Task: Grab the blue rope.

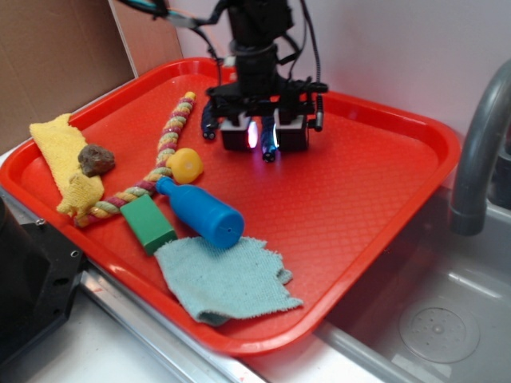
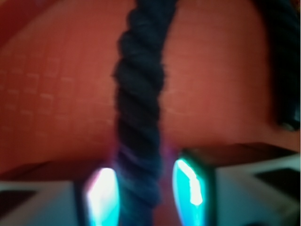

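Red plastic tray (image 1: 375,199), textured floor, resting beside a steel sink (image 1: 447,319) with a grey faucet (image 1: 479,152) at 3 o'clock.

Gripper (image 1: 262,136): black WidowX hand, lowered near the tray's 12 o'clock edge, glowing pads pink and cyan. In the wrist view the fingers (image 2: 190,186) sit close on either side of the blue rope (image 2: 138,117), pads touching or very nearly touching it; narrow, closing around the rope.

Blue rope: dark navy, twisted strand. In the wrist view it runs from between the pads straight away over the tray floor, with a second length at the right edge. In the exterior view only short dark pieces show, one to the image-left of the gripper and one between the pads; the rest is hidden by the hand.

Braided rope (image 1: 164,152): pink, yellow and green, lying diagonally from 11 o'clock toward 8 o'clock.

Yellow ball-like piece (image 1: 185,164): touching the braided rope near tray centre-left.

Blue bottle (image 1: 200,211): lying on its side, neck toward the braided rope.

Green block (image 1: 148,223): just beside the bottle, at 7 o'clock.

Teal cloth (image 1: 223,279): spread flat at 6 o'clock, its top edge under or against the bottle's base.

Yellow cloth (image 1: 64,159): at 9 o'clock, draped over the tray rim.

Brown lump (image 1: 96,159): sitting on the yellow cloth.
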